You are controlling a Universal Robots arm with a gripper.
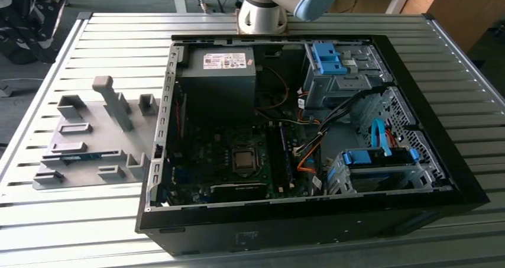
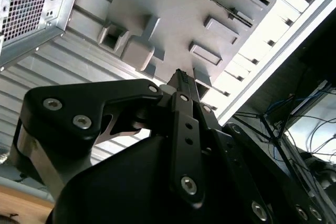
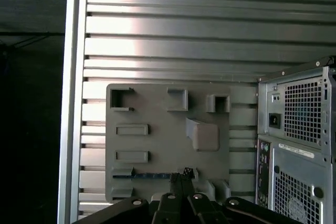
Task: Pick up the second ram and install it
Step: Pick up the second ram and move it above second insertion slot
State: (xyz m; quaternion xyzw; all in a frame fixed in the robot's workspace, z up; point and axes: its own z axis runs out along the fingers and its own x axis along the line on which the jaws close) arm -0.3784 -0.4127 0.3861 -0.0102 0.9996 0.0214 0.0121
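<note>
The second ram (image 1: 83, 157) is a thin blue-green stick lying on edge in a slot of the grey holder plate (image 1: 87, 123), at the exterior view's left of the open computer case (image 1: 300, 120). In the first wrist view the ram (image 3: 152, 175) is a dark blue strip near the plate's (image 3: 157, 114) edge. My gripper (image 3: 180, 178) hangs well above the plate, fingertips pressed together with nothing between them, and not lined up with the ram. In the second wrist view the gripper (image 2: 181, 78) points at the plate (image 2: 173, 9).
The case lies open on a slatted metal table (image 1: 71, 220). Inside are the motherboard with its processor socket (image 1: 243, 160), the long memory slots (image 1: 278, 155) beside it, a power supply (image 1: 217, 73), blue drive brackets (image 1: 327, 58) and loose cables (image 1: 311, 152). The arm's base (image 1: 264, 10) stands behind the case.
</note>
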